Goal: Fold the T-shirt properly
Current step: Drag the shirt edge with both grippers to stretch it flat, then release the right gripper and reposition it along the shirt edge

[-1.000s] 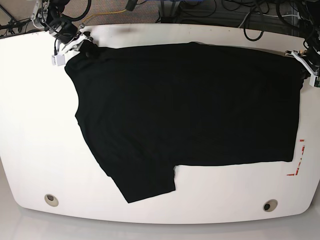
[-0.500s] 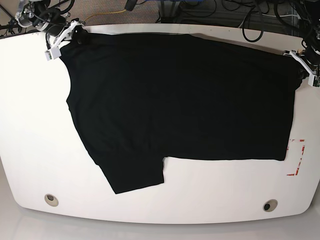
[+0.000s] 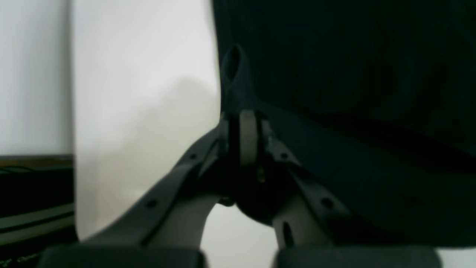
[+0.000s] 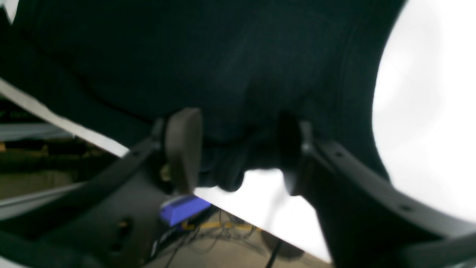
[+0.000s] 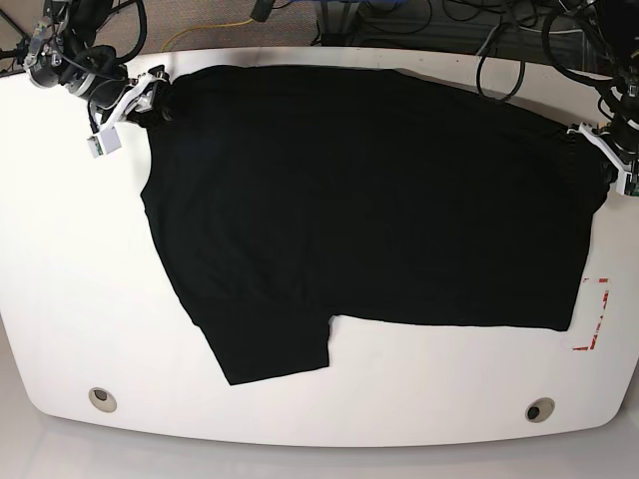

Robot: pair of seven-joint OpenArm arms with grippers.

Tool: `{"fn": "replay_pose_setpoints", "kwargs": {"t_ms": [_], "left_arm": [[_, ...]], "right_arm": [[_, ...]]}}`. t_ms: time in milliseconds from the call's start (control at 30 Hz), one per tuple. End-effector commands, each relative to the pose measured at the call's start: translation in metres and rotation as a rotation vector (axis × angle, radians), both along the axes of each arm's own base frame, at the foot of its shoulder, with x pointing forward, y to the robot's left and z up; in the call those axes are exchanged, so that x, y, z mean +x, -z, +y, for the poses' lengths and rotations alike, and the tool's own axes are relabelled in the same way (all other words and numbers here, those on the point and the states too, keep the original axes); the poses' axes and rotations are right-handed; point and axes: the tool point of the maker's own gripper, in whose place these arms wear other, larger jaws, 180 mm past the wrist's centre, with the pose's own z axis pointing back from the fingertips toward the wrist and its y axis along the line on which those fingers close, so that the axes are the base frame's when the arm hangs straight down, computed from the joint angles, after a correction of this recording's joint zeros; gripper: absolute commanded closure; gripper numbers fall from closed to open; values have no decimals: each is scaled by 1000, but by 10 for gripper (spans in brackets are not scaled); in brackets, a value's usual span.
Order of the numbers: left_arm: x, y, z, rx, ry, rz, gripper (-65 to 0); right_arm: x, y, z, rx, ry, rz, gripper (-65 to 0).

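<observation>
**A:** Nearest edge of the surface [image 5: 300,429]?

**B:** White and rounded, with two small round fittings [image 5: 101,398] set in near the front corners. Red markings [image 5: 596,317] toward the base view's right side.

**A:** And the T-shirt [image 5: 369,190]?

**B:** Spread flat across the middle and far part of the surface, black, plain. One sleeve [image 5: 270,344] sticking out toward the near edge, on the base view's left of centre. Straight lower border running from the sleeve toward the red markings.

**A:** Further back, the left gripper [image 3: 241,134]?

**B:** At the shirt's far corner on the base view's right. Jaws clenched together on a pinch of the black fabric; a small loop of cloth standing up just above the tips in the wrist view. Bare white surface beside it.

**A:** The right gripper [image 4: 238,149]?

**B:** At the far corner on the base view's left. Jaws spread apart, pads [image 4: 184,149] well clear of each other. Bunched edge of the shirt lying between them, not squeezed. Blurred, so hard to say whether cloth touches a pad.

**A:** Beyond the surface?

**B:** Tangled dark cables [image 5: 499,40] on the floor, and a yellow cable [image 5: 210,30].
</observation>
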Motion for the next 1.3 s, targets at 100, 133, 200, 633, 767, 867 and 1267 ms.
{"fn": "replay_pose_setpoints", "kwargs": {"t_ms": [100,133,200,633,767,867,1267], "left_arm": [[4,-13,5,35,5,-31,0],[4,-13,5,35,5,-31,0],[4,-13,5,33,5,-31,0],[3,-8,1,16,3,-25,0],[3,-7,0,13,2,-24,0],[3,-4,-2,4,1,-24,0],[2,-1,-6,-10,-3,-26,0]], "right_arm": [[-15,0,-1,0,-28,10,-363],[-17,1,0,4,-30,15,-357],[-23,4,3,17,-25,29,-347],[-65,10,-28,-17,124,102,-455],[-65,10,-31,-23,132,101,-455],[-64,11,-32,-16,142,103,-452],[-65,39,-46,54,224,170,-445]]}}
